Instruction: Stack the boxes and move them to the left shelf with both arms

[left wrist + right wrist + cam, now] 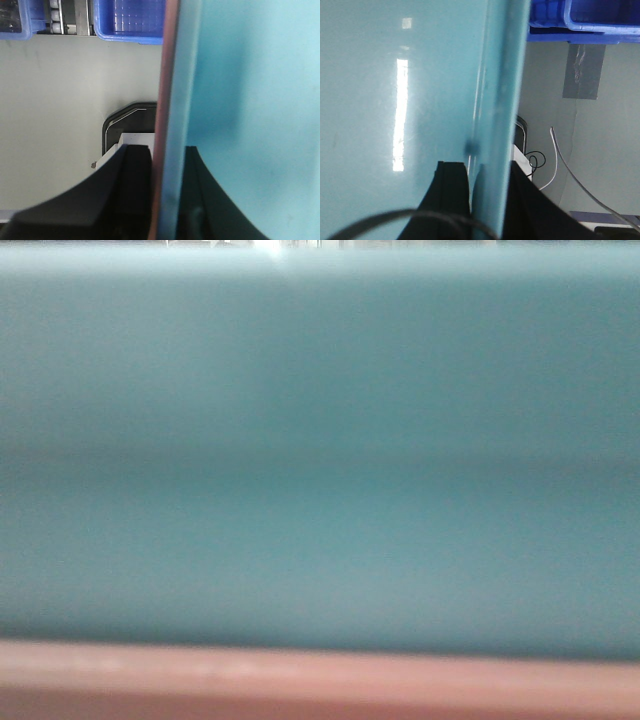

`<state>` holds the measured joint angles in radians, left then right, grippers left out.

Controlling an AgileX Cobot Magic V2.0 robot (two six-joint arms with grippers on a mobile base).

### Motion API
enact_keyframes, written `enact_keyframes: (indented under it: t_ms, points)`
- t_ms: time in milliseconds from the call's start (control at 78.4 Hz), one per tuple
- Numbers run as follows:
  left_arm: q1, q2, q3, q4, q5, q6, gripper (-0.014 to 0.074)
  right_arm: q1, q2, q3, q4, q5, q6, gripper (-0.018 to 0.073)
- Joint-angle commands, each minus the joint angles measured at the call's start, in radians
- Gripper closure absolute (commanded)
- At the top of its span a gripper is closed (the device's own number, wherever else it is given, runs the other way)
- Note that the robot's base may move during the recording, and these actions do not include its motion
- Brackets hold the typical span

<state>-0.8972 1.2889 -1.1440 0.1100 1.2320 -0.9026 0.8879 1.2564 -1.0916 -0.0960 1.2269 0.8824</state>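
Observation:
The light blue box [320,440] fills the front view, with the salmon pink box's rim [320,680] along the bottom edge. In the left wrist view the blue box [240,100] sits nested inside the pink box [165,100]. My left gripper [167,165] is shut on both walls together, one finger outside the pink wall and one inside the blue box. My right gripper [490,180] is shut on the blue box's [395,100] opposite wall; no pink shows there. A piece of the shelf's white roller rail [57,17] shows at the top of the left wrist view.
Royal-blue ribbed crates [130,20] [15,20] stand on the roller rack, and another crate [585,17] is beyond the right gripper. Below lie a pale surface [50,100], a dark-rimmed white object [125,120], a grey tape patch [584,70] and loose cables [570,165].

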Motion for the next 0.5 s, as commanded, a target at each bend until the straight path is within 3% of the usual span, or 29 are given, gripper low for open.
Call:
enact_keyframes:
  t_ms: [0, 140, 357, 485]
  points:
    - [-0.007, -0.033, -0.036, 0.045, 0.045, -0.007, 0.0596, 0.001, -0.032, -0.037, -0.029, 0.022, -0.012, 0.0503]
    - [-0.007, -0.033, -0.036, 0.047, 0.045, -0.007, 0.0596, 0.001, -0.032, -0.037, -0.031, -0.016, -0.012, 0.0503]
    - [-0.007, -0.033, -0.038, 0.060, 0.012, 0.005, 0.0596, 0.001, -0.030, -0.039, -0.117, -0.112, -0.021, 0.0503]
    - [-0.007, -0.033, -0.060, 0.137, -0.050, 0.005, 0.0596, -0.035, -0.006, -0.055, -0.133, -0.142, -0.031, 0.0503]
